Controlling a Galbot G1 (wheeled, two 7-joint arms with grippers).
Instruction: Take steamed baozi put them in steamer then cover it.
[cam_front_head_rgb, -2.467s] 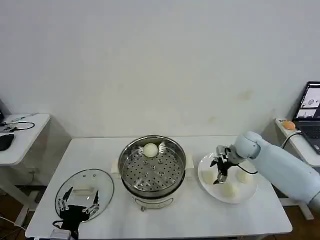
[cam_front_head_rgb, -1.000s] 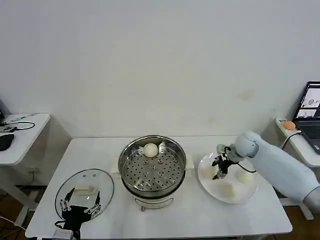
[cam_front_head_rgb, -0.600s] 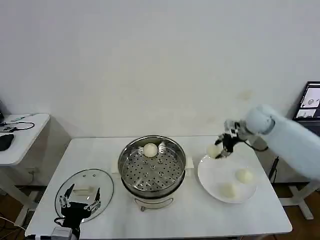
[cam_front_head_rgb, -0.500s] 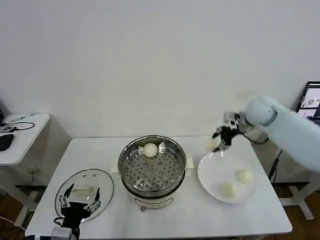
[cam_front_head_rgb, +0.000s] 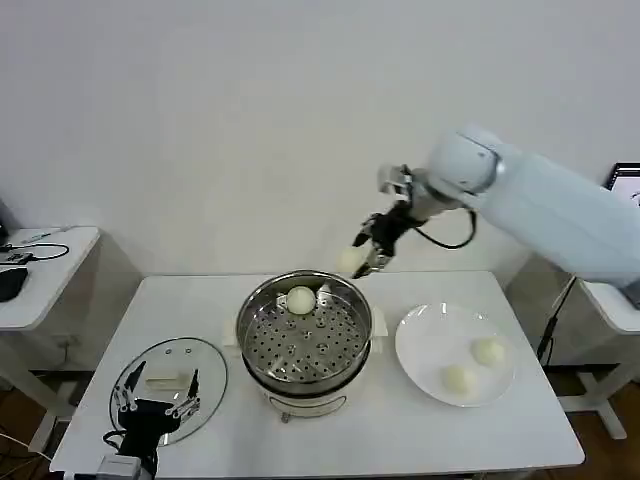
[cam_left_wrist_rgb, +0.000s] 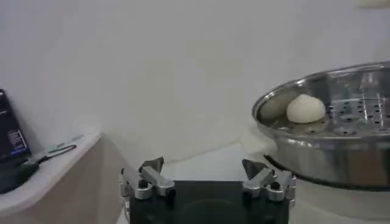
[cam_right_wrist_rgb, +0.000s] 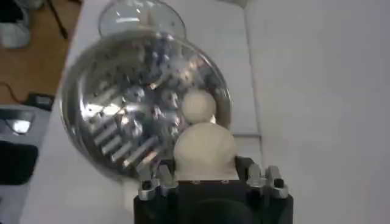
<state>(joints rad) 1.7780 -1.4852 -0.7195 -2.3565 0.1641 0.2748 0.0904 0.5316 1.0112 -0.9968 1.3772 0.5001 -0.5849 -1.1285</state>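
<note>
Steamer (cam_front_head_rgb: 305, 335) at tabletop (cam_front_head_rgb: 500, 430) centre holds one bun (cam_front_head_rgb: 301, 299); cover (cam_front_head_rgb: 170, 385) lies aside, unplaced. Plate (cam_front_head_rgb: 425, 340) keeps two buns (cam_front_head_rgb: 488, 351). Right tool (cam_front_head_rgb: 368, 258), arm stretched high over steamer's far rim, pinches second bun (cam_right_wrist_rgb: 205, 152). Left tool (cam_left_wrist_rgb: 207, 180) spread, idle near cover.

The steamer (cam_front_head_rgb: 304, 342), a round stainless-steel pot with a perforated tray, is uncovered at table centre. One cream-white baozi (cam_front_head_rgb: 301, 299) lies at its far edge. A second baozi (cam_front_head_rgb: 352, 262) is held above the far right rim. Two baozi (cam_front_head_rgb: 473, 364) remain on the right. The glass cover (cam_front_head_rgb: 168, 388) lies flat, front left.
</note>
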